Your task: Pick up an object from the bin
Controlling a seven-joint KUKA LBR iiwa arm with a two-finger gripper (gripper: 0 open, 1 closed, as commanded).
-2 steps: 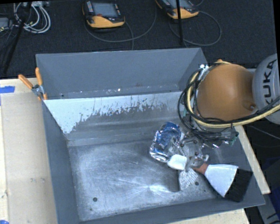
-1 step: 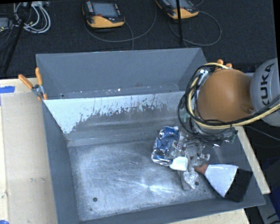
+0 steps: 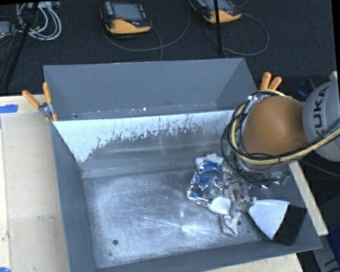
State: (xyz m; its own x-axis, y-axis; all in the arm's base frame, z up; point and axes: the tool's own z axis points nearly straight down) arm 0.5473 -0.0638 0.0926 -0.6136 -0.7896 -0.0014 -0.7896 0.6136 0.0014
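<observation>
Foil wrapper (image 3: 203, 183) lies beside, perhaps touching, hand (image 3: 238, 194).

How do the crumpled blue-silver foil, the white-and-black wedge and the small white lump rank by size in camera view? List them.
white-and-black wedge
crumpled blue-silver foil (close; the arm partly covers it)
small white lump

Legible lettering, as I see it from the remote station: the black capitals "KUK" run lengthwise along the pale grey arm link (image 3: 325, 119) at the right, and the rest of the word is hidden. I cannot read the screens of the orange-and-black handset (image 3: 125, 16) or its twin (image 3: 216, 5) on the floor beyond the bin.
</observation>
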